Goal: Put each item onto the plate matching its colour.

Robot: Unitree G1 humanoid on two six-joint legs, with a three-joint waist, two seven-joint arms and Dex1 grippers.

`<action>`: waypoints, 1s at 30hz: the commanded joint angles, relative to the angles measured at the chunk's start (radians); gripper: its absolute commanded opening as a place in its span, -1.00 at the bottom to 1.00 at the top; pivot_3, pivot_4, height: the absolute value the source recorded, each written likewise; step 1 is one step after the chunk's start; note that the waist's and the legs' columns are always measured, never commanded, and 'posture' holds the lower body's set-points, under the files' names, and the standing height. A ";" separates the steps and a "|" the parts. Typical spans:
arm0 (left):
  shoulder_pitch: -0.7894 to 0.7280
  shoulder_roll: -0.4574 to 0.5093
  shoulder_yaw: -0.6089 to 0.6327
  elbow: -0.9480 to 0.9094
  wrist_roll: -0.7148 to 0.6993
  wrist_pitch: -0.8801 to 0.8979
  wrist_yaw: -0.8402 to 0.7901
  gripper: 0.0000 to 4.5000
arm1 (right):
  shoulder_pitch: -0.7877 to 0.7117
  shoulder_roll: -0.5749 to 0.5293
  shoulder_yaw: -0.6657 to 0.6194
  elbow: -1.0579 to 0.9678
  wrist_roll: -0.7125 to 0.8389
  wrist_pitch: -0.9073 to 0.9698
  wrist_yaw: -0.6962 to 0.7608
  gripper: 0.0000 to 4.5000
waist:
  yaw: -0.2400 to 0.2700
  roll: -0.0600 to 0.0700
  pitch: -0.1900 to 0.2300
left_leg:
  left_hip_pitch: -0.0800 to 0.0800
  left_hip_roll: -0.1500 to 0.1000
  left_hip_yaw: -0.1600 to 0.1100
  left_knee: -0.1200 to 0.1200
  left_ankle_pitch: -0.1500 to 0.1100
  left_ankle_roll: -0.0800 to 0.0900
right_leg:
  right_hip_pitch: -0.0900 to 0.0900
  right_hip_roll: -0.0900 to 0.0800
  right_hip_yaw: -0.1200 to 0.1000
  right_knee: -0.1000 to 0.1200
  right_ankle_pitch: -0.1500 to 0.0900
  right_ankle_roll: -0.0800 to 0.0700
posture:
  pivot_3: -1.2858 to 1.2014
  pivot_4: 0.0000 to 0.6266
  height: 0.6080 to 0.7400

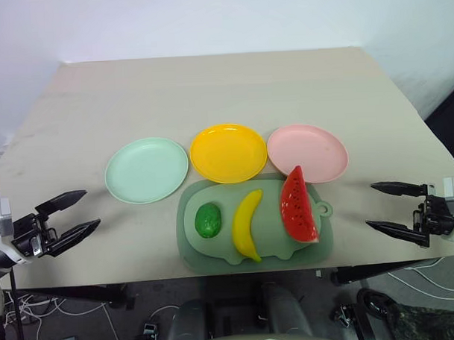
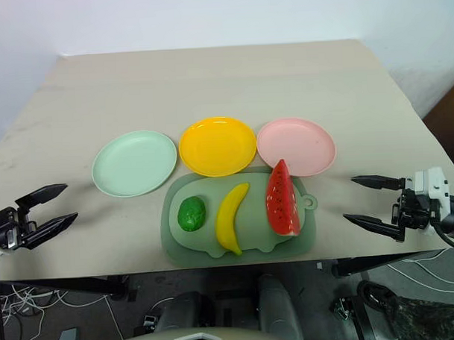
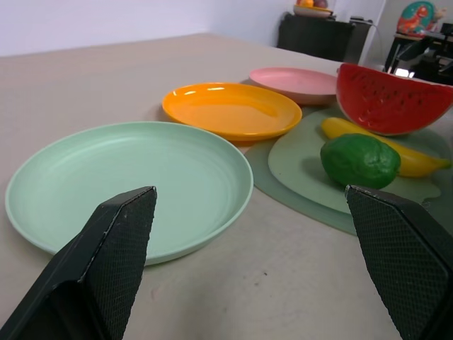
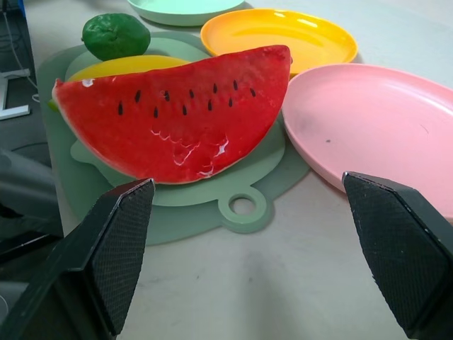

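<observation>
Three plates stand in a row mid-table: mint green plate [image 1: 146, 170], yellow-orange plate [image 1: 228, 152], pale pink plate [image 1: 308, 152]. Just in front of them, on a sage-green board [image 1: 215, 249], lie a small dark-green fruit [image 1: 208, 220], a curved yellow banana [image 1: 247, 224] and a red watermelon wedge [image 1: 298, 205] with black seeds. My left gripper [image 1: 73, 213] hovers open at the table's left front edge, pointing toward the green plate. At the right front edge my right gripper [image 1: 385, 206] is open too, facing the watermelon wedge [image 4: 177, 120]. Neither holds anything.
The beige table [image 1: 209, 88] stretches bare behind the plates to a white wall. Its front edge runs just below the board. Cables lie on the floor [image 1: 38, 303] at the lower left, and a dark cabinet [image 3: 318, 35] stands far off in the left wrist view.
</observation>
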 commanded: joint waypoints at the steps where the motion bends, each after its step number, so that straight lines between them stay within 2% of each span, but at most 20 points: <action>1: -0.026 0.002 -0.003 0.014 -0.008 -0.015 -0.013 0.99 | 0.016 0.006 -0.006 -0.050 0.011 -0.001 -0.006 1.00 | 0.001 0.000 0.000 | 0.000 0.000 0.000 0.000 0.000 0.000 | 0.000 0.000 0.000 0.000 0.000 0.000 | 0.03 -0.52 0.94; 8: 0.018 -0.039 -0.011 -0.059 -0.006 -0.024 0.008 0.99 | -0.025 -0.007 0.014 -0.091 0.012 0.046 -0.034 1.00 | -0.003 0.000 0.000 | 0.000 0.000 0.000 0.000 0.000 0.000 | 0.000 0.000 0.000 0.000 0.000 0.000 | 0.03 -0.52 0.94; 17: 0.102 -0.063 -0.013 -0.209 -0.020 -0.030 0.032 0.99 | -0.153 -0.040 0.081 -0.099 0.003 0.173 -0.076 1.00 | 0.001 0.000 0.000 | 0.000 0.000 0.000 0.000 0.000 0.000 | 0.000 0.000 0.000 0.000 0.000 0.000 | 0.03 -0.52 0.94; 21: 0.180 -0.076 -0.051 -0.291 -0.021 -0.020 0.011 0.99 | -0.222 -0.059 0.101 -0.185 0.075 0.456 -0.197 1.00 | -0.003 0.000 0.000 | 0.000 0.000 0.000 0.000 0.000 0.000 | -0.001 0.000 0.001 0.000 -0.001 -0.002 | 0.03 -0.52 0.94; 27: 0.192 -0.103 -0.083 -0.324 -0.016 -0.031 0.037 0.99 | -0.261 -0.102 0.078 -0.315 0.178 0.750 -0.310 1.00 | 0.004 0.000 0.000 | -0.001 0.001 -0.002 0.000 0.000 0.000 | -0.001 0.000 0.000 0.000 -0.001 -0.002 | 0.03 -0.52 0.94; 30: 0.171 -0.122 -0.111 -0.291 -0.006 -0.046 0.031 0.99 | -0.406 -0.103 0.087 -0.372 0.282 1.058 -0.516 1.00 | -0.002 0.000 0.000 | -0.001 0.000 -0.001 0.001 0.000 0.000 | -0.001 -0.001 0.001 0.000 -0.002 -0.003 | 0.03 -0.52 0.94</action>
